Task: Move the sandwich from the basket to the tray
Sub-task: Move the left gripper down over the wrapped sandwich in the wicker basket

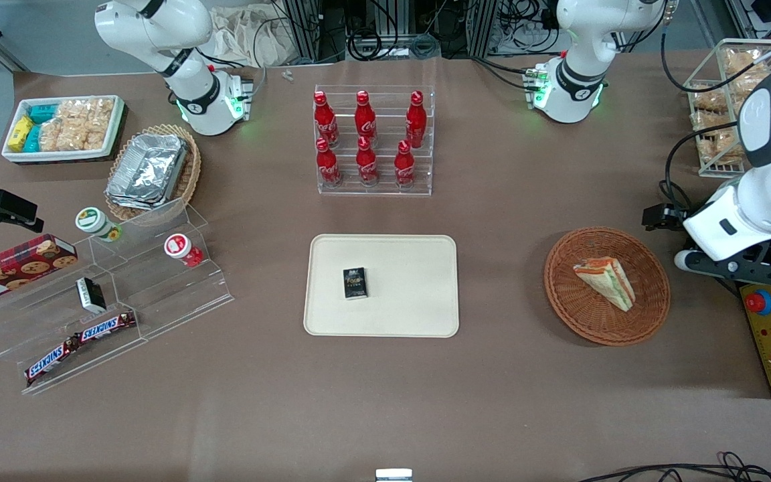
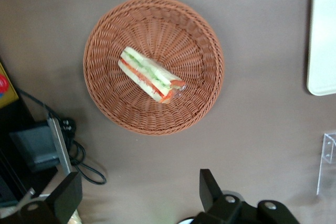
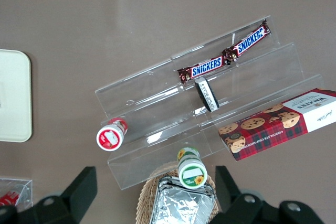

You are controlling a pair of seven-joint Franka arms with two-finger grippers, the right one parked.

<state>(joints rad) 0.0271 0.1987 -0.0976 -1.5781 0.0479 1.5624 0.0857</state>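
Two Snickers bars (image 1: 81, 345) are being displayed on the lowest step of a clear acrylic riser (image 1: 101, 301), the items nearest the front camera, toward the parked arm's end of the table (image 1: 385, 402). A small dark box (image 1: 355, 282) is being carried by the cream tray (image 1: 425, 314) at the middle of the table. Six red Coca-Cola bottles (image 1: 367, 137) are being held in a clear rack (image 1: 375, 187) farther from the front camera than the tray.

Toward the working arm's end, the wrapped sandwich (image 1: 605, 282) is lying on its side inside the reddish-brown wicker basket (image 1: 573, 308), untouched, with its orange-red and green filling layers showing. In the left wrist view the sandwich (image 2: 151, 75) is being seen near the middle of the basket (image 2: 105, 98), and a rim of the tray (image 2: 321, 40) is visible beside it.

The gripper (image 2: 139, 195) is being held above the table beside the basket, at the edge of the table on the working arm's end, clear of the sandwich. Its jaws are spread wide, and nothing is being held between the fingers (image 2: 210, 187).
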